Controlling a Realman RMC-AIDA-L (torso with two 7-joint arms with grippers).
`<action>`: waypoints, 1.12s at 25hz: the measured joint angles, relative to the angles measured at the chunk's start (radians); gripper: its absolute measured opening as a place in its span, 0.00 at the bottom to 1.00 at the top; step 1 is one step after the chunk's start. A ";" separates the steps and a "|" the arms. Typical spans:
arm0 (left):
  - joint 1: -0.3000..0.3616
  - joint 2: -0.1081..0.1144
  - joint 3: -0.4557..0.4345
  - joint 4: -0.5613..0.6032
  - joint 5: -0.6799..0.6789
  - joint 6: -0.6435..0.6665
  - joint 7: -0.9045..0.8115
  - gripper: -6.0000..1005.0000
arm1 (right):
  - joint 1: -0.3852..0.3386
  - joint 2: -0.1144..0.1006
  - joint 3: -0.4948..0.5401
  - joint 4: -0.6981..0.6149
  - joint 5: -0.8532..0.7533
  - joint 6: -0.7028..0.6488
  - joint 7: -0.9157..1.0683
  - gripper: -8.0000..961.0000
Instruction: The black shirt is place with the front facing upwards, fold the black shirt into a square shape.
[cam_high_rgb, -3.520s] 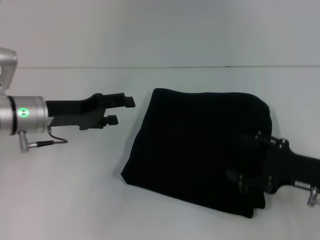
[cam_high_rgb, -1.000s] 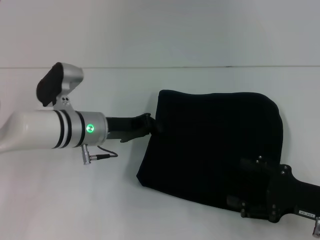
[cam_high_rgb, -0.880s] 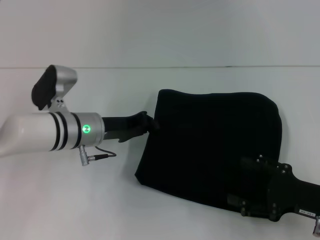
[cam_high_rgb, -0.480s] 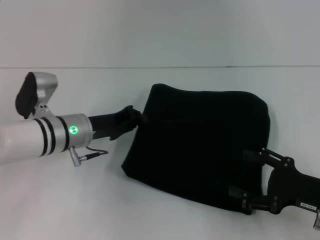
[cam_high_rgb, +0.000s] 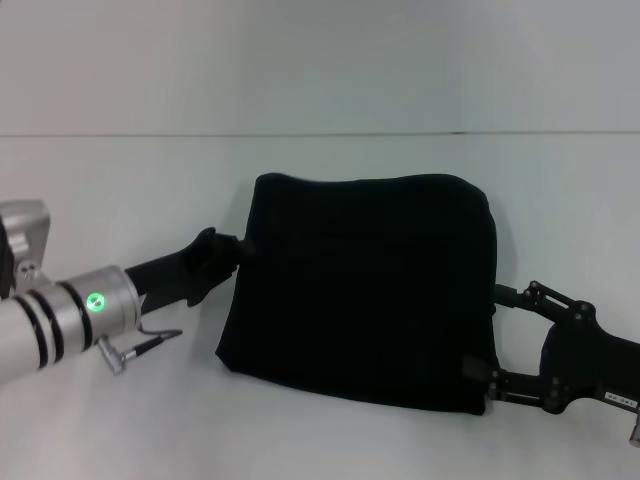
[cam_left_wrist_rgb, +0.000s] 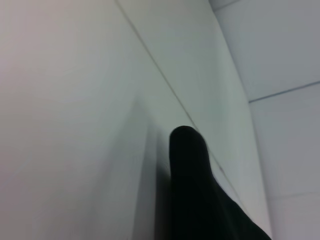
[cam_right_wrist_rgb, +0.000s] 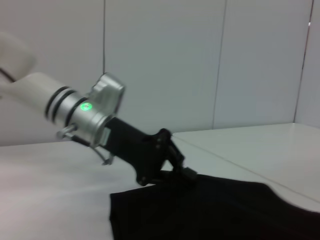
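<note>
Your left gripper (cam_high_rgb: 238, 248) is pinched shut on the left edge of the black shirt (cam_high_rgb: 365, 285), near its upper left corner. Your right gripper (cam_high_rgb: 492, 335) sits at the shirt's right edge, low down, its fingers (cam_high_rgb: 478, 369) spread wide apart along that edge. You have the shirt folded into a rough square, lying flat mid-desk (cam_high_rgb: 130, 420), with bare desk open on the left, behind and in front.
</note>
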 joint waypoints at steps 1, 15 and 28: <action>0.018 -0.005 -0.011 -0.005 -0.013 0.011 0.011 0.15 | 0.001 0.000 0.004 0.000 0.000 0.001 0.000 0.98; 0.073 -0.025 -0.012 -0.029 -0.053 0.080 0.053 0.20 | 0.008 0.003 0.021 0.003 0.000 -0.001 0.004 0.98; 0.080 0.032 -0.017 -0.015 -0.051 0.126 0.151 0.31 | 0.004 0.005 0.052 0.012 0.000 -0.001 0.005 0.98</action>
